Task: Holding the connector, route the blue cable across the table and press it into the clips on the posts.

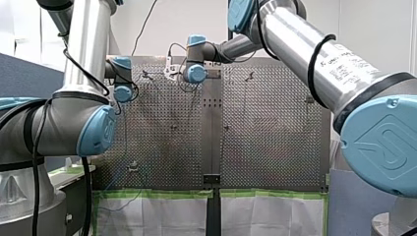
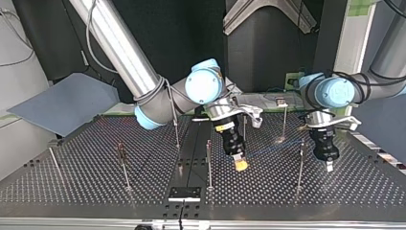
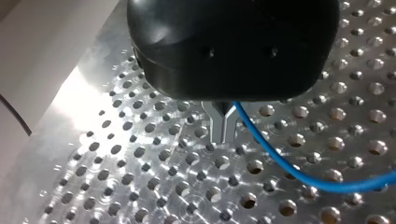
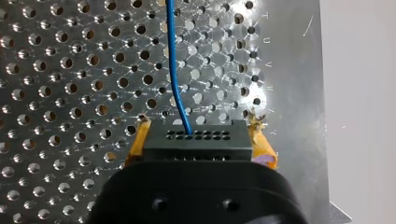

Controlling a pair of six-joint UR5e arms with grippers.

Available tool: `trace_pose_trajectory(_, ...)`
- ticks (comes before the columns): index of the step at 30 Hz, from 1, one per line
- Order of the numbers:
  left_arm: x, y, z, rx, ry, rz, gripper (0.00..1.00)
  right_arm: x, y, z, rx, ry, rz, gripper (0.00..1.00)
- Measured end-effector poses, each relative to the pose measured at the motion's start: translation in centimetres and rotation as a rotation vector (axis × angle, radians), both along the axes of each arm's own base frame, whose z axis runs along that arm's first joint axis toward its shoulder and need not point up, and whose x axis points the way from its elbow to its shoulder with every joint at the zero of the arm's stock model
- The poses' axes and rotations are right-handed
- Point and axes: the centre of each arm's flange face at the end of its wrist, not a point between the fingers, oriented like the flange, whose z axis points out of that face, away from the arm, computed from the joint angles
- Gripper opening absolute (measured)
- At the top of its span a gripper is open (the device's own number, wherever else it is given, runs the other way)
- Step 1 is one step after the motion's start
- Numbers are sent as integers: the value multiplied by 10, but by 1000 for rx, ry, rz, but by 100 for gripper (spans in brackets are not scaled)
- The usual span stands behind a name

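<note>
1. Stamped letters T, U, V, W run along the desk edge.
2. The right hand clamps the black connector between yellow pads, and the blue cable leads out of it.
3. The left hand has its metal fingers pinched narrow on that cable.

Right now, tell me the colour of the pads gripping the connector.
Yellow, seen best in the right wrist view: the pads flank the black connector.
</note>
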Motion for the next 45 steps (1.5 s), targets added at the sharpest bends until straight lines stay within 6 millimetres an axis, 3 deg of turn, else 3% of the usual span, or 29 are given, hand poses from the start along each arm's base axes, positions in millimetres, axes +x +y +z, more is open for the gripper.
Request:
trace_pose_trajectory(9,1,8,0,-27,-1,5,0,1,0,4,-6,-4,0,0)
trace_pose_trajectory(22,-10,-2,20,-57,-9,-18,0,0,1,43,-48,-7,-42,0)
trace_pose_trajectory(38,-9,-8,21,-60,-22,-31,0,-13,-5,56,-66,30,-145,0)
trace_pose_trajectory(45,-15,2,13,-85,13,22,0,-13,-5,56,-78,43,-152,0)
